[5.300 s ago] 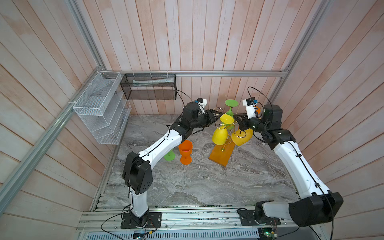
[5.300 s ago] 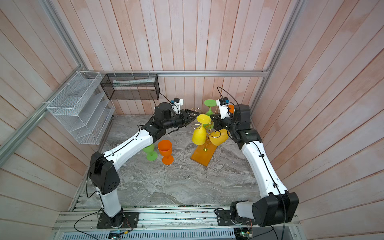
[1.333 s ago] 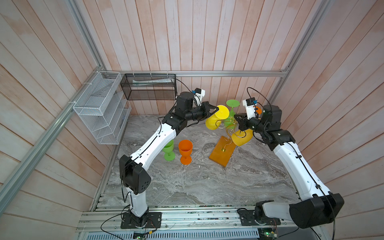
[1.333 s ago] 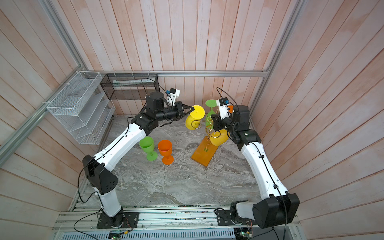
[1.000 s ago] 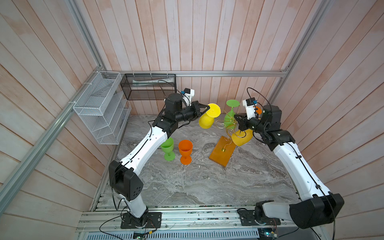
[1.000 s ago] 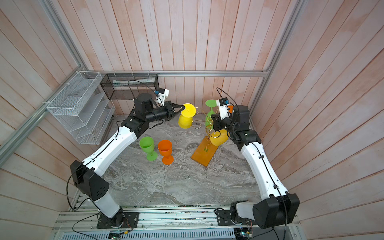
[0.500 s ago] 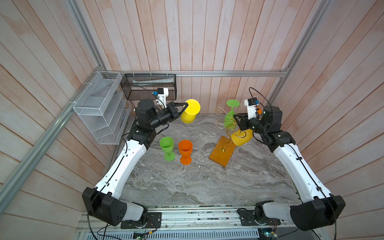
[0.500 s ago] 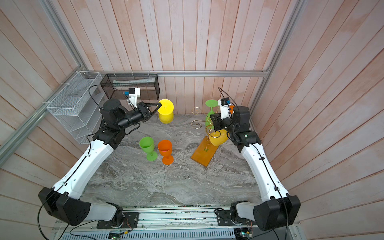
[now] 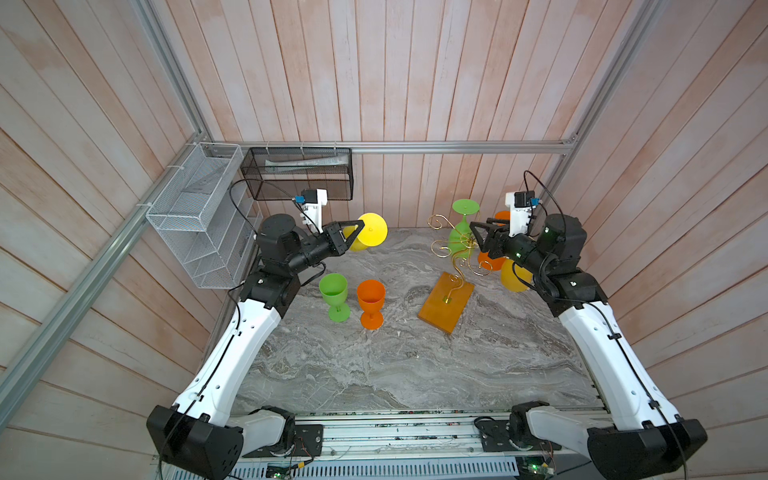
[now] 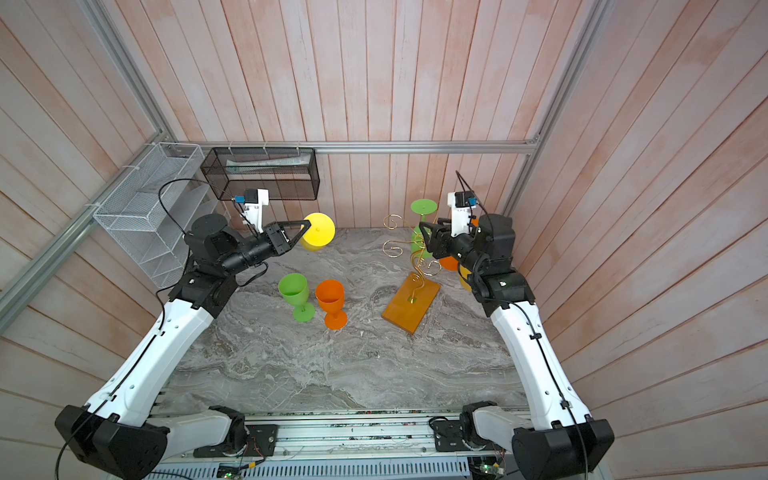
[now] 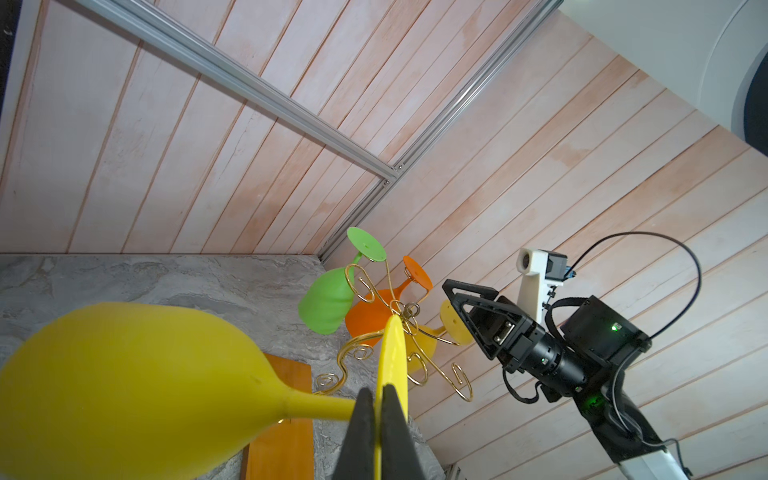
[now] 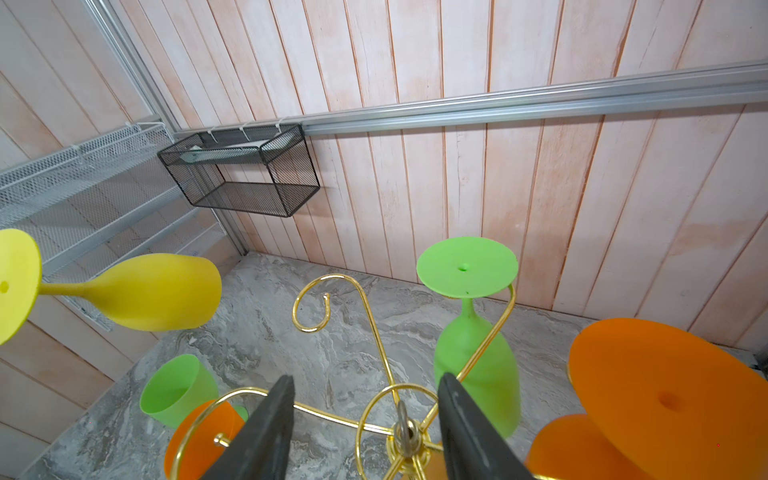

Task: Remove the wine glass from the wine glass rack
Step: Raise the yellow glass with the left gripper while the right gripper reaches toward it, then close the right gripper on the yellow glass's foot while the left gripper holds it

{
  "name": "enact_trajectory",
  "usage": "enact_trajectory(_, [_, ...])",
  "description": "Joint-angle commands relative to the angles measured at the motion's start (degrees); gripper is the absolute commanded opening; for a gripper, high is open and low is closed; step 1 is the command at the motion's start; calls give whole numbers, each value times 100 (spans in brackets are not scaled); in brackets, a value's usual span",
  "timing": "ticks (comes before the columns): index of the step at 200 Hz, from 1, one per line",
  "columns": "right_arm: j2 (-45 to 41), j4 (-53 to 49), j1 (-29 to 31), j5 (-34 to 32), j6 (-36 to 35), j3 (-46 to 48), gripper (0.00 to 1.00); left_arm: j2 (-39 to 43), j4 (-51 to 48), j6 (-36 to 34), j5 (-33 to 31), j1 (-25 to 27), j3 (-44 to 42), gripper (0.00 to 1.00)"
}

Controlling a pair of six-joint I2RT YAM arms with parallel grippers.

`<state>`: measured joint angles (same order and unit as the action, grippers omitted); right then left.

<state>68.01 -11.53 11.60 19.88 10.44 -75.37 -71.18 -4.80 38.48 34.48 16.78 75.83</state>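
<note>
On the desk [image 9: 374, 374], left of middle, a green goblet [image 9: 333, 291] and an orange goblet [image 9: 370, 298] stand upright side by side. Right of middle stands the wine glass rack [image 9: 445, 301], with a green glass [image 9: 457, 241], an orange glass [image 9: 488, 264] and a yellow glass [image 9: 513, 280] hanging bowl-down, and the right gripper [image 12: 365, 380] holds nothing, its jaws apart just clear of the rack's top hub. By the far left corner the left gripper [image 11: 376, 390] is clamped on the foot of the yellow wine glass [image 11: 124, 374], held sideways in the air, well apart from the rack.
</note>
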Motion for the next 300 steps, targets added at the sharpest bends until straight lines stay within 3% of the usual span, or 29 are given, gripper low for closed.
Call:
enact_trajectory(1, [-25,267,51,76,228,20,57,128,-61,-468,-38,-34,-107,0])
enact_trajectory(40, [-120,317,128,-26,422,-93,58,294,203,-673,-15,-33,-395,0])
enact_trajectory(88, [-84,106,645,-519,1073,-534,59,641,364,-1608,-303,-13,-645,0])
enact_trajectory(141, [167,84,1857,-1790,2541,-922,61,1185,1031,-3708,-1031,465,-1144,0])
enact_trajectory(181, [546,88,2194,-1662,3663,-1151,60,1257,1429,-5526,-1885,999,-1522,0])
enact_trajectory(245, [1237,-347,2517,-1390,5162,-1792,45,866,2560,-8818,-3723,1964,-2102,0])
enact_trajectory(300, [1616,-717,2968,-1408,5444,-2167,43,660,3286,-9847,-3940,2051,-2292,0])
